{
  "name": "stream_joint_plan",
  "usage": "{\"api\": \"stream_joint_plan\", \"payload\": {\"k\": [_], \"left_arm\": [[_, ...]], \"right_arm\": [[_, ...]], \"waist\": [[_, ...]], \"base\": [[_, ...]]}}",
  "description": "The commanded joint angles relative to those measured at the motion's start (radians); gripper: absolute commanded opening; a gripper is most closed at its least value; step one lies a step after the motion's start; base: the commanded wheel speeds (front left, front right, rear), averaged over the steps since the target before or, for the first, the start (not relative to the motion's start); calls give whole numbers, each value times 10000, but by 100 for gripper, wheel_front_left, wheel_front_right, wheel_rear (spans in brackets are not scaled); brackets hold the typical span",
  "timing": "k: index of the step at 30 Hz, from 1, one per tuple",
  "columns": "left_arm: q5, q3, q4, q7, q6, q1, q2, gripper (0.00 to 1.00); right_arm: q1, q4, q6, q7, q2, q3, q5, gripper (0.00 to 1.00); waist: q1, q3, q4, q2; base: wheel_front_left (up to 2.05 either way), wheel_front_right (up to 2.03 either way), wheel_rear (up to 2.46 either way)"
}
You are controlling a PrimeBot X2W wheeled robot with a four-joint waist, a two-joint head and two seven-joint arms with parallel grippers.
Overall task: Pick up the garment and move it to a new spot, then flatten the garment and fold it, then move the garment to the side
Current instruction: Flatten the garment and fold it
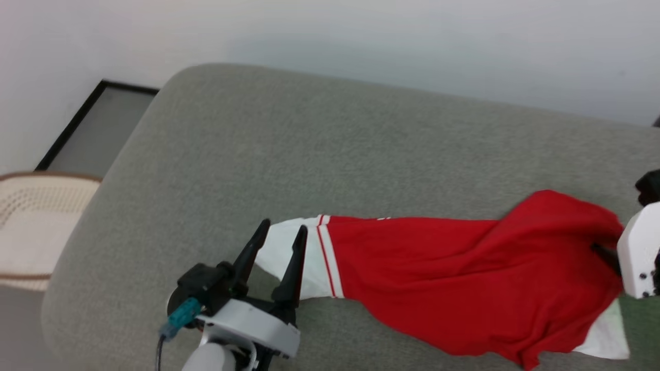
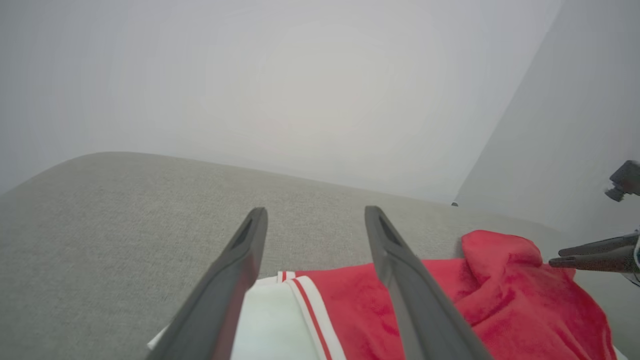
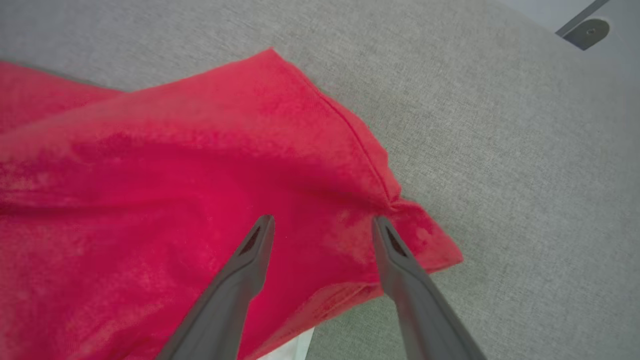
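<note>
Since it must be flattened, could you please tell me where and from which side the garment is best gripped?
Probably at its two free ends: the white sleeve, from the near side with the left gripper, and the puckered red corner, from above with the right gripper. The garment lies stretched lengthwise on the cushion, so both ends stick out.

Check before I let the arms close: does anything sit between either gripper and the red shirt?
Nothing visible does. The left gripper is open at the white sleeve of the garment, the right gripper open at its red corner; only grey cushion lies around it.
</note>
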Motion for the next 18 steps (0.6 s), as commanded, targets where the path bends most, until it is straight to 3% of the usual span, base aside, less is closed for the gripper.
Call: {"api": "stream_joint_plan", "payload": {"k": [1, 8, 17, 18], "left_arm": [[-123, -107, 31, 3, -26, -265, -48, 100], [-254, -338, 195, 3, -27, -550, -172, 100], [-359, -326, 344, 3, -27, -634, -242, 100], [-367, -327, 366, 3, -27, -643, -246, 100]], "right_arm": [[-392, 384, -11, 490, -88, 40, 43, 100], [-1138, 1151, -11, 1826, 194, 198, 115, 100], [-1272, 1819, -12, 2556, 449, 155, 4, 100], [-1261, 1927, -12, 2629, 487, 115, 14, 75]], "waist": [[0, 731, 696, 0], [0, 1035, 996, 0], [0, 1214, 1096, 0], [0, 1224, 1097, 0]], "base": [[0, 0, 0], [0, 0, 0], [0, 0, 0], [0, 0, 0]]}}
